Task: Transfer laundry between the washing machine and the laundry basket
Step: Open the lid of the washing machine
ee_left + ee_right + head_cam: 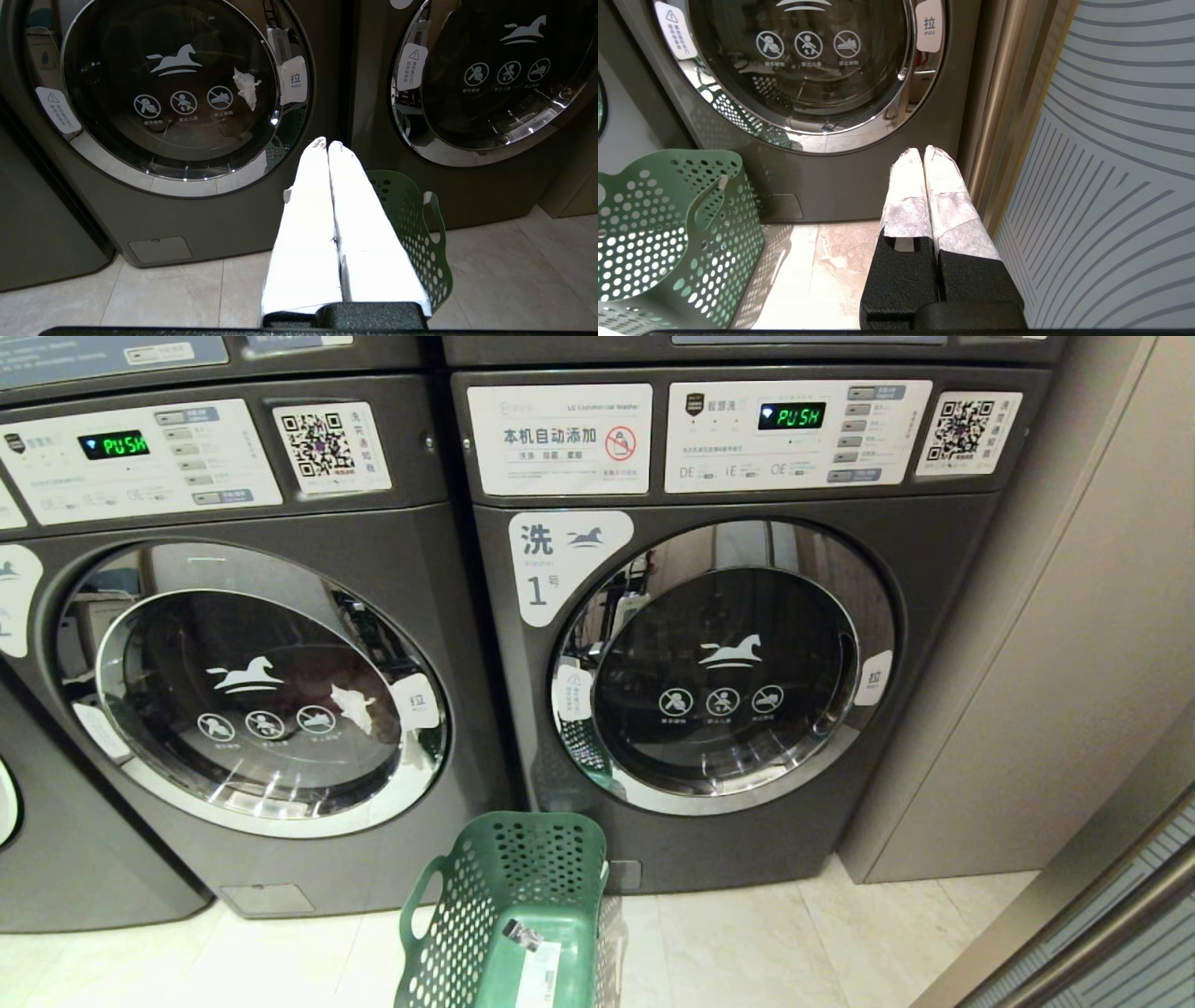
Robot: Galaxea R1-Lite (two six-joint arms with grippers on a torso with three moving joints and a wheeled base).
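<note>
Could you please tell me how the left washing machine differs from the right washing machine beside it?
The right washing machine bears a white label reading 1; on the left washing machine the matching label is cut off at the view's edge. The left door's glass shows a white patch; the right door's glass looks dark apart from its printed symbols. Both are dark grey front-loaders with chrome-ringed round doors, shut, and green displays reading PUSH.

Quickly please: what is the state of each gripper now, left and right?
Left gripper: closed, holding nothing, in front of the washing machines.
Right gripper: closed, holding nothing, in front of the right washing machine.
</note>
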